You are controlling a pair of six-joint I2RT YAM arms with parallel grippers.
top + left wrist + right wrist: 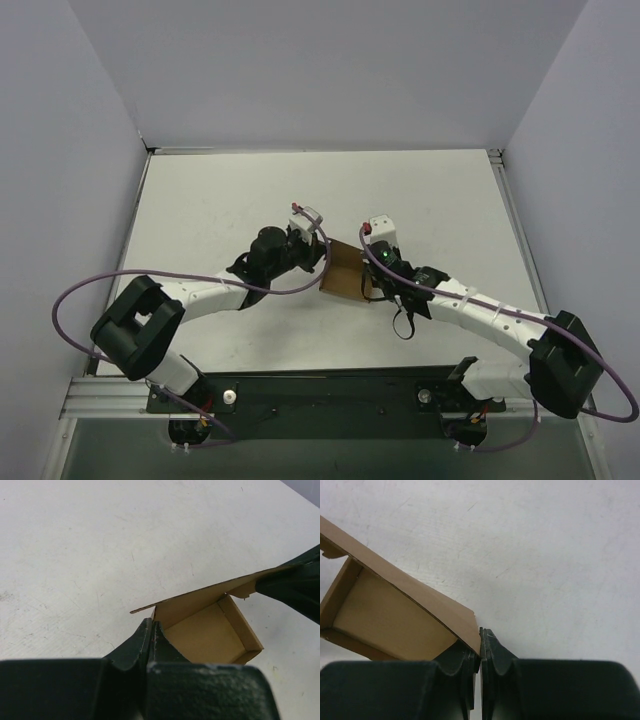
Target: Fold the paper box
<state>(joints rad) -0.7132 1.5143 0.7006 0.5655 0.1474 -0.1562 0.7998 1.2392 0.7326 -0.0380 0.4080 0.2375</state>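
The paper box (345,272) is a small brown cardboard tray with a long flap standing open, held just above the white table between the two arms. In the left wrist view the paper box (205,637) shows its open inside. My left gripper (151,624) is shut on its far left corner, which also shows from above (322,262). My right gripper (481,631) is shut on the end of the flap, with the paper box (385,615) to the left of its fingers. From above, the right gripper (372,285) sits at the box's right edge.
The white table (220,200) is walled by pale panels at the back and both sides. A black mounting rail (300,395) runs along the near edge. Purple cables (75,300) loop out from both arms.
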